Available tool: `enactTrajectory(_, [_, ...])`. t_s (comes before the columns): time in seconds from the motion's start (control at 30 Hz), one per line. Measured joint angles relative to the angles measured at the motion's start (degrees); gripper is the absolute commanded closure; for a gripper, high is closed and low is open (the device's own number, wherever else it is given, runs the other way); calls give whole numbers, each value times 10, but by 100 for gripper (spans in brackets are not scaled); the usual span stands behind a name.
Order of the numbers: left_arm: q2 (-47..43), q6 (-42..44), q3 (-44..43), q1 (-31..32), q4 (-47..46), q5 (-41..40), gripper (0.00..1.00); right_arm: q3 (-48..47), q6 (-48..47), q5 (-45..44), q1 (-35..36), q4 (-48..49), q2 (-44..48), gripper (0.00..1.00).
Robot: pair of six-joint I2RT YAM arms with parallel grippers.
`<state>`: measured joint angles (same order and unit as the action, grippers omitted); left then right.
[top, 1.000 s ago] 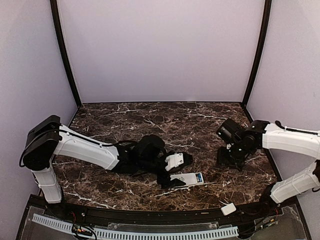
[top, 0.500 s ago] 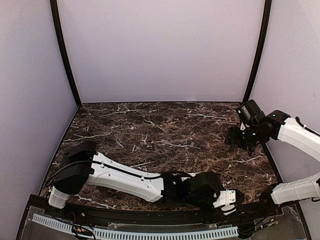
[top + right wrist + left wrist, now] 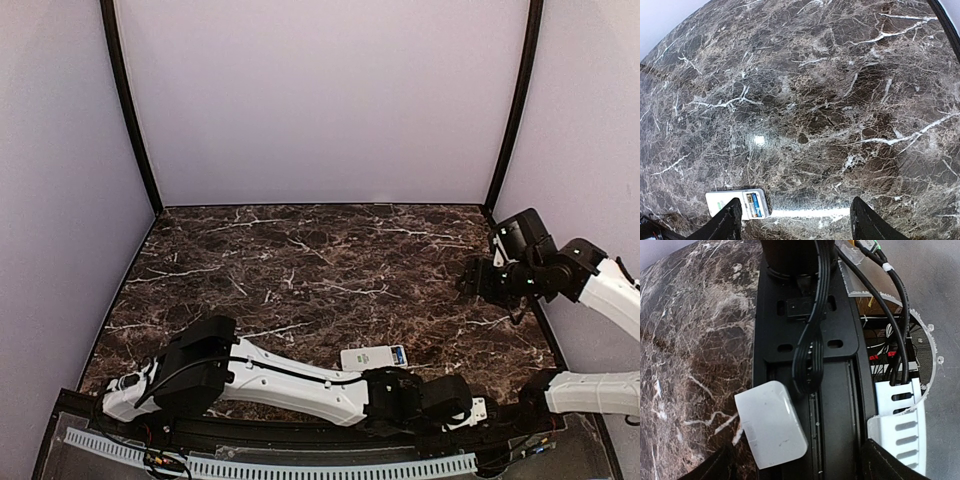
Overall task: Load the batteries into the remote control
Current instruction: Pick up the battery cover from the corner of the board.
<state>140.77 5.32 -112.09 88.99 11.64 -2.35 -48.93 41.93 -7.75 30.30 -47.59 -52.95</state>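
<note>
One white cover (image 3: 771, 422) lies below the left claw (image 3: 799, 466).

Robot lab test booth: plain lilac walls (image 3: 320, 100), marble tabletop (image 3: 300, 250), exposed wiring (image 3: 902, 325)

The remote control (image 3: 368, 358) lay flat on the marble table (image 3: 300, 260) near its front edge, blue batteries (image 3: 398, 354) showing at its right end. The left gripper (image 3: 472, 410) sat low at the front edge, right of the remote control. The right gripper (image 3: 476, 281) hung over the table's right side.
</note>
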Motion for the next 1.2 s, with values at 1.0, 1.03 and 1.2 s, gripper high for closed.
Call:
enactTrajectory(1.0, [66, -30, -110, -14, 54, -30, 42, 28, -49, 65, 0, 67, -26, 33])
enactTrajectory(1.03, [66, -30, -112, -13, 56, -30, 45, 28, -49, 66, 0, 67, -27, 33])
enactTrajectory(1.2, [67, -30, -117, -11, 69, -29, 56, 28, -52, 65, 0, 68, -27, 33])
